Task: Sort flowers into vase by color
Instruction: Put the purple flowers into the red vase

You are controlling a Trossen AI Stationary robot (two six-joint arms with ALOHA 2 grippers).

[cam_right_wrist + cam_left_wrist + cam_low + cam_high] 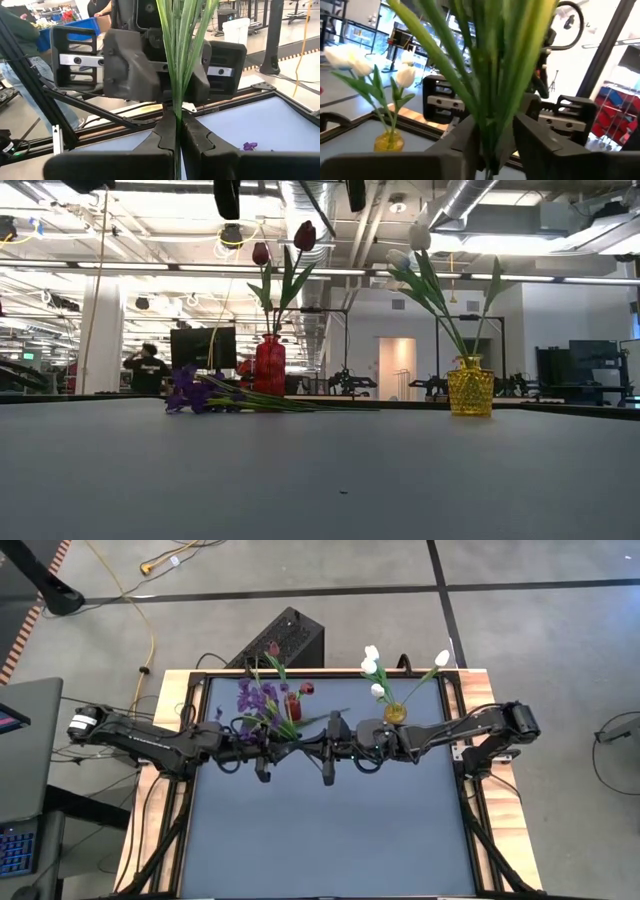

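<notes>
So I'm mid-handoff here: both arms meet over the middle of the table [330,840], and the bunch of green stems [181,55] runs between the two grippers. The right gripper [177,131] is clenched tight on the stems. In its wrist view they rise straight up out of its closed fingertips, with the left gripper [492,145] facing it head-on just behind. On the left wrist view the same stems pass between the left fingers [535,137], which look partway closed with a bit of gap, so I can't tell if it's gripping yet. From above, the purple flowers [256,700] sit on the left arm's side, near the red vase [292,705] with its red buds. The yellow vase [396,714] with white tulips [373,666] is by the right arm. My read is that the stems' long axis lies across both jaws, so whichever lets go decides it.
</notes>
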